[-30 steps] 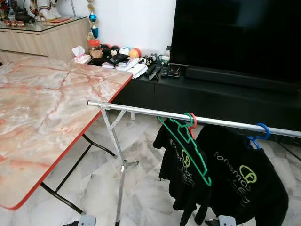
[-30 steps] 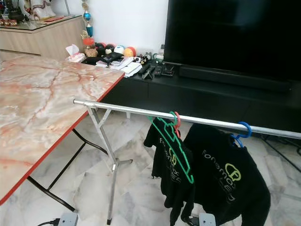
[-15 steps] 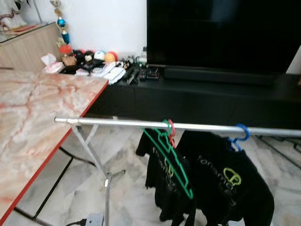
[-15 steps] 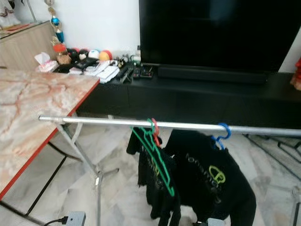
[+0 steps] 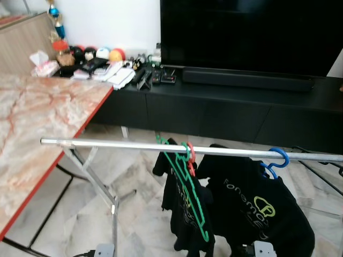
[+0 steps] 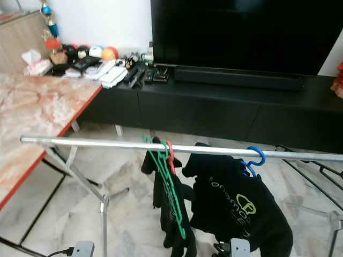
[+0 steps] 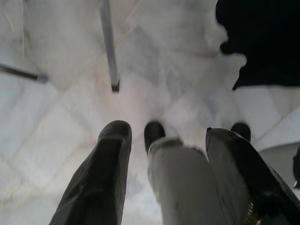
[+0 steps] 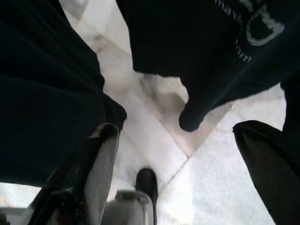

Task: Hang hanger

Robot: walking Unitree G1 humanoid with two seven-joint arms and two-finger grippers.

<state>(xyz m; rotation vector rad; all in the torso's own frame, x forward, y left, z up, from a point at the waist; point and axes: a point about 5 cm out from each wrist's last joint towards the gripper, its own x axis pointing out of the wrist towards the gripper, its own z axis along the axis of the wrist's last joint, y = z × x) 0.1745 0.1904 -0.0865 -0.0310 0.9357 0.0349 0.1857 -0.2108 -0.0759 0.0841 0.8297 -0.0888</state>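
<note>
Cam panned right vs. earlier; green hanger [image 5: 188, 184] w/ shirts on rail [image 5: 123, 145], same spot. L gripper [image 7: 166, 154] & R gripper [image 8: 187, 159] both spread, empty, well above floor [image 7: 70, 117].

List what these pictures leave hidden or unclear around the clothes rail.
- Rail: its right end is cut off by the edge of both eye views.
- Red hanger: body hidden behind the green hanger and black shirt.
- Shirt hems: cut off by the bottom edge.
- Items on the TV console: too small.

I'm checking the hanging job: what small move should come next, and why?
Probably step back. The green hanger already hooks on the rail beside the black shirts, and both grippers, left and right, hang open and empty well above the floor.
</note>
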